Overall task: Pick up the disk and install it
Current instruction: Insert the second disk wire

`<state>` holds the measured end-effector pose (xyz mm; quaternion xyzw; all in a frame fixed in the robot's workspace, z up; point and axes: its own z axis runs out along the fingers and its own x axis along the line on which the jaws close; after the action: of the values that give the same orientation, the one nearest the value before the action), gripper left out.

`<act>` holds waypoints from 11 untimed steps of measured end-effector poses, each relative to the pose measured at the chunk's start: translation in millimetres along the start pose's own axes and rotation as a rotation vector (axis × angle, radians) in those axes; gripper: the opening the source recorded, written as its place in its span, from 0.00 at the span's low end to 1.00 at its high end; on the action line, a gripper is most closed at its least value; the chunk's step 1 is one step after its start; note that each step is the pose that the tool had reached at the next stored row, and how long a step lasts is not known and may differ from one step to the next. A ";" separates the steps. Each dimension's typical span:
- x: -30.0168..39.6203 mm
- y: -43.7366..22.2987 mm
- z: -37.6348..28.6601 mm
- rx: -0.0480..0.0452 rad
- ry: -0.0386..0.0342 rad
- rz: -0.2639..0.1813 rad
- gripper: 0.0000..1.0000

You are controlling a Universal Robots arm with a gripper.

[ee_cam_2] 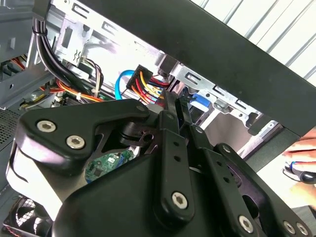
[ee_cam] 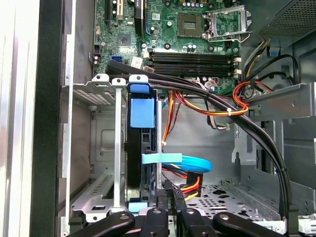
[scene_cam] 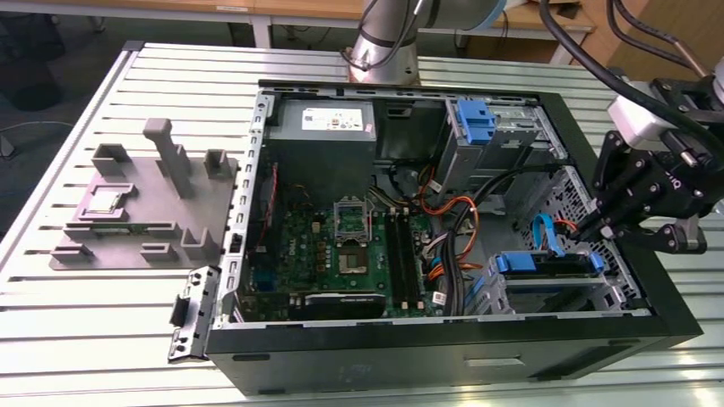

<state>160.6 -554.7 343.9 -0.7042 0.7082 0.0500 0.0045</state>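
The disk (ee_cam: 140, 148) stands on edge in the drive cage (ee_cam: 101, 148) of the computer case (scene_cam: 667, 322), its long axis along the slot. The gripper (ee_cam: 170, 197) hovers just beside it, fingers clenched together on nothing.

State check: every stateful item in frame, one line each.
computer case: side open, lying on the table.
disk: standing on edge in the drive cage, blue carrier on.
CPU socket: empty.
gripper: at the disk's end, fingers shut.
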 end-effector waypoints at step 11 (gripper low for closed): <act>0.7 1.8 0.2 0.0154 -0.0067 -0.002 0.16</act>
<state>158.7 -555.3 343.7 -0.7046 0.7080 0.0469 0.0124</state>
